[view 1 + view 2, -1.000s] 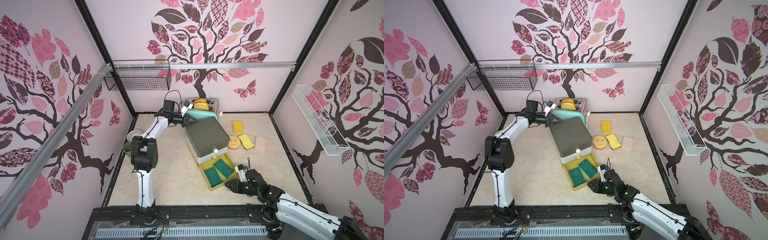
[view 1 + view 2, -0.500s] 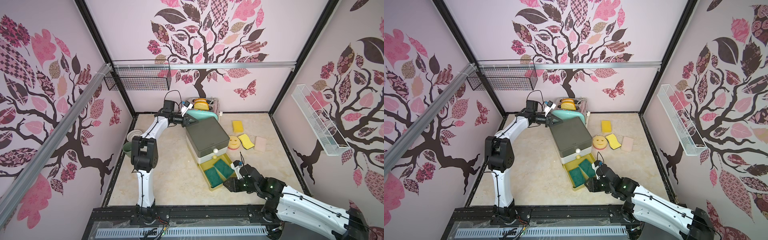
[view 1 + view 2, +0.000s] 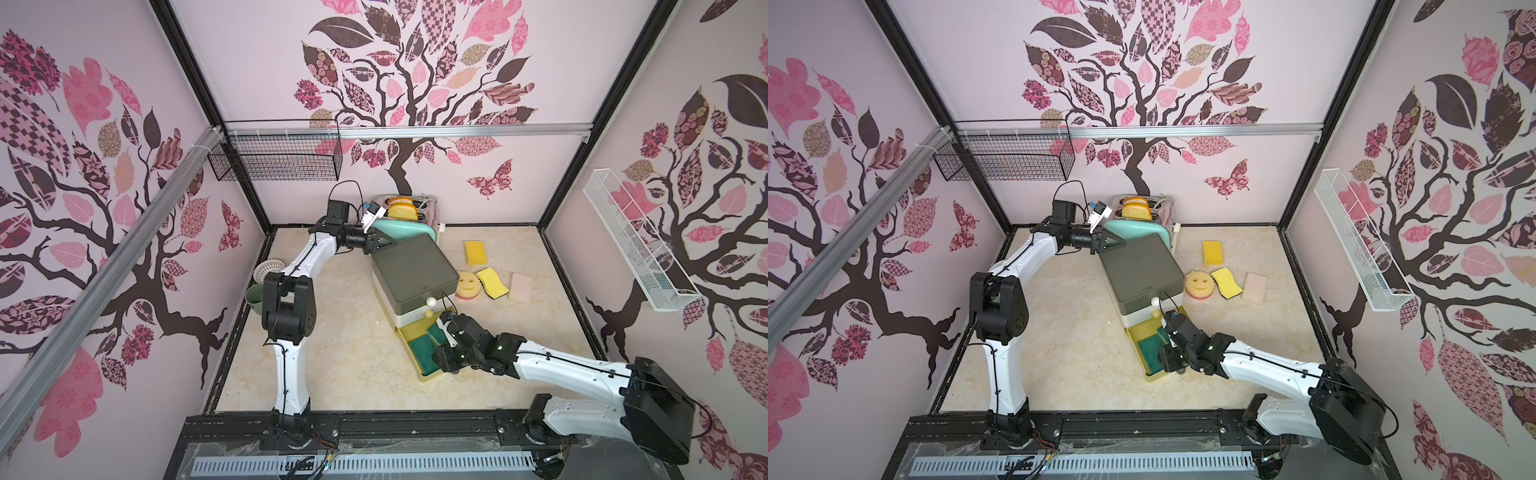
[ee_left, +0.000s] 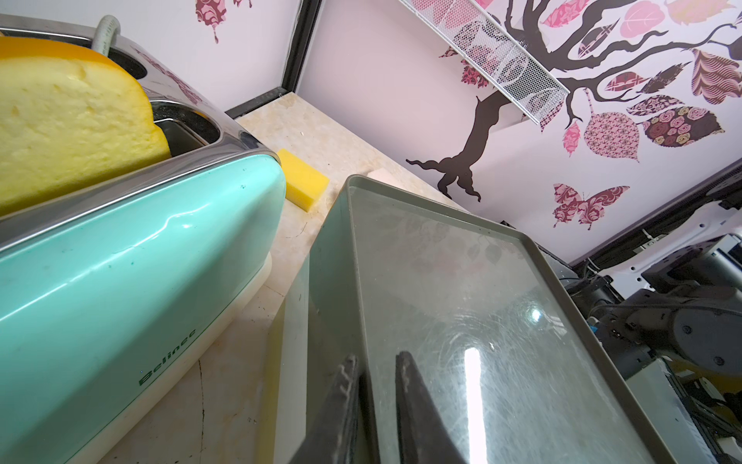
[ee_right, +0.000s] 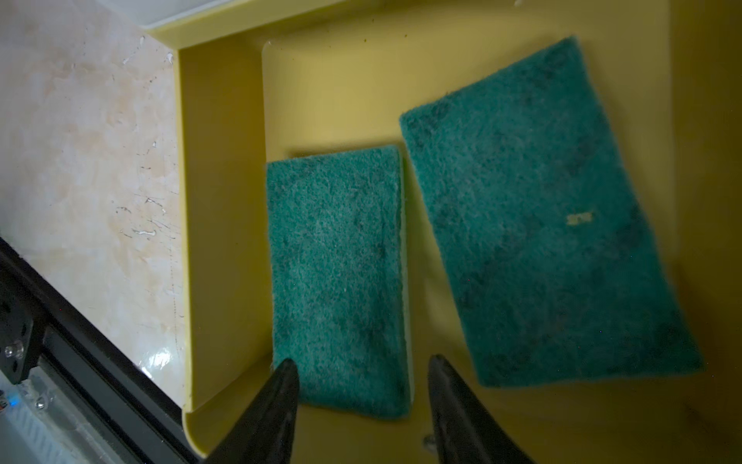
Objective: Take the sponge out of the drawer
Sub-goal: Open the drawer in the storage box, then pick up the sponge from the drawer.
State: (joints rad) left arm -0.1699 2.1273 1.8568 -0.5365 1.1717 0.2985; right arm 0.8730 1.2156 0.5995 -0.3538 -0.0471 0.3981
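The drawer unit (image 3: 411,270) has a grey top, and its yellow bottom drawer (image 3: 428,376) is pulled out toward the front. Two green sponges lie flat in it, a smaller one (image 5: 337,273) beside a larger one (image 5: 538,225). My right gripper (image 5: 362,359) hangs open just over the drawer, its fingertips on either side of the smaller sponge's near end without gripping it. In both top views the right gripper (image 3: 442,355) (image 3: 1167,353) covers part of the sponges. My left gripper (image 4: 376,355) is shut on the raised rim of the unit's grey top (image 4: 461,301) at its back corner (image 3: 388,243).
A teal toaster (image 3: 405,226) with bread slices stands right behind the unit. To the unit's right lie a yellow sponge (image 3: 475,252), a smiley sponge (image 3: 468,284), a yellow-and-black sponge (image 3: 492,282) and a pale pink one (image 3: 521,288). A green cup (image 3: 254,297) and white strainer (image 3: 268,269) sit by the left wall.
My right gripper has moved from in front of the open drawer to over it, above the green sponges. The left arm has not moved.
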